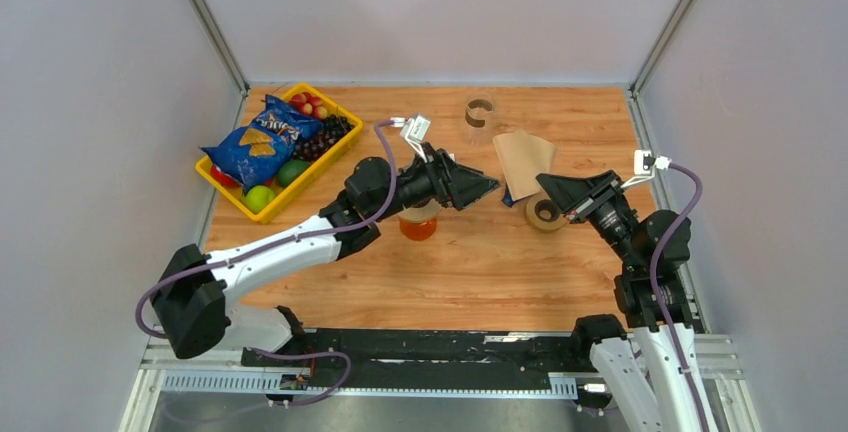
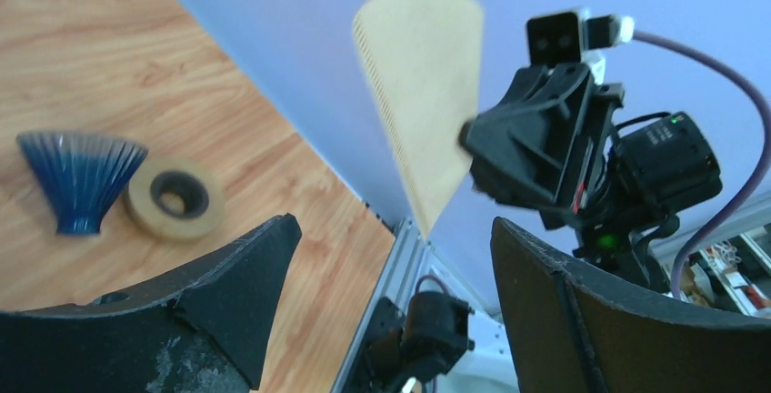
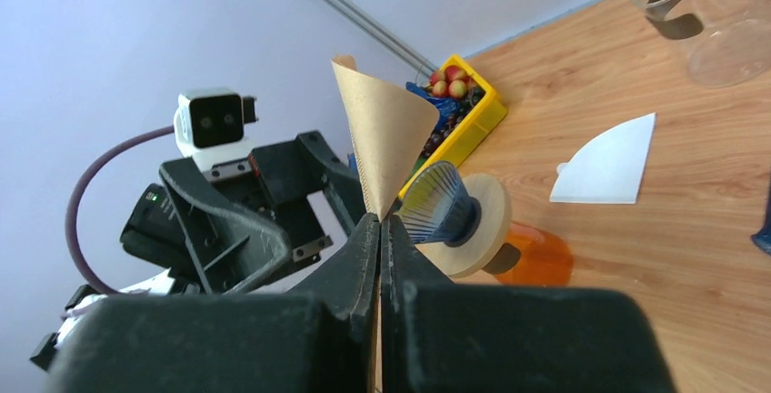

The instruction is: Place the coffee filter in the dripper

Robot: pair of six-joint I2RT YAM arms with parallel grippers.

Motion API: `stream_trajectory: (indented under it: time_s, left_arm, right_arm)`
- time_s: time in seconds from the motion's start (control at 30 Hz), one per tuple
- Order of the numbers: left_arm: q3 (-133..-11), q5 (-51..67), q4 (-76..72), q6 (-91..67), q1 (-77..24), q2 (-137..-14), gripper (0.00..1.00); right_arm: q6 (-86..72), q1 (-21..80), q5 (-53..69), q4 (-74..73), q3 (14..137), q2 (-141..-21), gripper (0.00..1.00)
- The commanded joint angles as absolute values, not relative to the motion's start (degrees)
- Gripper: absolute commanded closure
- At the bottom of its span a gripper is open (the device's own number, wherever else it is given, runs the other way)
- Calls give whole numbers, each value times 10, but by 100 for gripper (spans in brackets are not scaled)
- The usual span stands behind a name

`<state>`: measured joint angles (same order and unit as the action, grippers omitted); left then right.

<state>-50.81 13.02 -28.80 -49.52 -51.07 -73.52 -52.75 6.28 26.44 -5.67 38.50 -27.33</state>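
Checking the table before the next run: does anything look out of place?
Yes: a blue ribbed cone rests on the table beside a loose wooden ring, like a dripper taken apart. A spare white filter lies flat there too.

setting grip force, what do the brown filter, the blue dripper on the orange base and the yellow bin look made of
Brown filter: thin matte unbleached-looking paper, with a crimped seam along one edge.
Blue dripper: likely translucent plastic or glass, ribbed and see-through, on a pale collar that looks wooden.
Yellow bin: probably glossy moulded plastic.
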Motion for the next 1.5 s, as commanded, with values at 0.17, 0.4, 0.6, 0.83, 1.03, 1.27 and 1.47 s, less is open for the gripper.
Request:
stream_trajectory:
  time_s: [0.17, 0.4, 0.6, 0.83, 1.03, 1.27, 1.47]
  left_arm:
    - [-588, 171, -409, -542, -518, -843, 37]
    - [-577, 168, -423, -546, -522, -847, 61]
    - [-582, 171, -418, -544, -523, -849, 61]
    - [-594, 193, -415, -546, -525, -862, 65]
    - [-591, 190, -376, -523, -525, -849, 93]
    - [-580, 189, -228, -351, -525, -780, 100]
    - [-584, 235, -59, -137, -525, -737, 100]
  right_arm:
    - [-572, 97, 250, 15, 368, -282, 100]
    - [-576, 103, 236, 14, 357, -290, 100]
    - [-576, 119, 215, 19, 352, -298, 100]
    - [-569, 150, 202, 27, 358, -320, 100]
    - [-557, 165, 179, 21, 364, -322, 92]
    - [-421, 165, 151, -123, 407, -328, 30]
    - [-252, 165, 81, -224, 427, -297, 0]
